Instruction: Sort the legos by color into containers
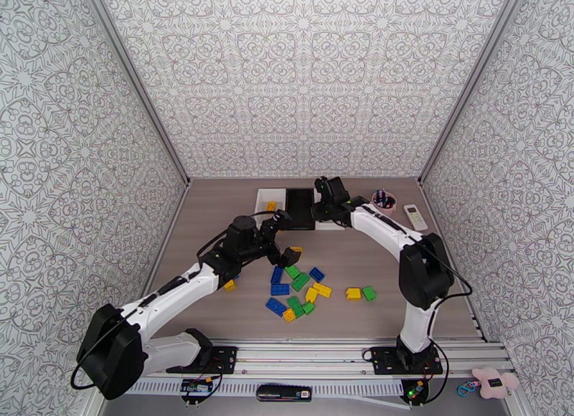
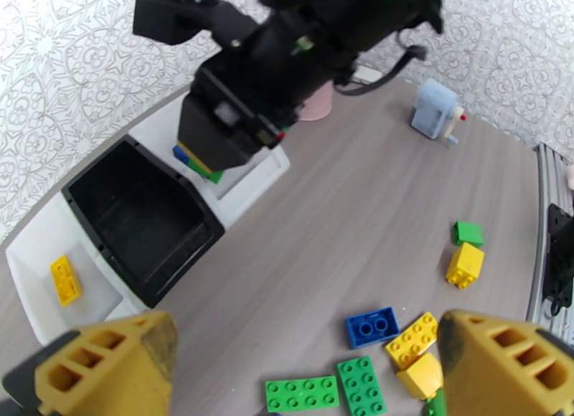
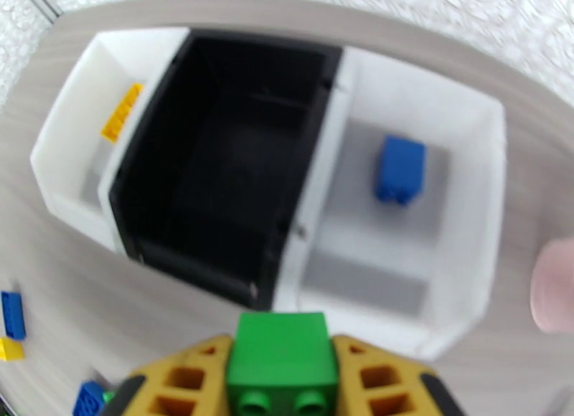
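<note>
At the far middle of the tabletop [image 1: 373,260] in the overhead view, three bins stand side by side, touching. The black bin [image 3: 215,159] sits in the centre and looks empty. The left white bin [image 3: 72,145] holds one yellow brick [image 3: 120,112], and the right white bin [image 3: 373,267] holds one blue brick [image 3: 400,168]. At the bottom centre of the right wrist view, the right hand [image 3: 282,389] is clamped on a green brick [image 3: 282,353] by its flat side walls, above the bins' near rims. With yellow and blue already placed, black is probably meant for green. The left hand [image 2: 308,367] hangs with its fingers apart and nothing between them, over the loose legos [image 1: 298,292] scattered at the centre of the overhead view. These bricks are likely light, stiff and hard, with smooth, slightly slippery faces. Pinching across two opposite flat sides, clear of the studs, seems the surest hold.
</note>
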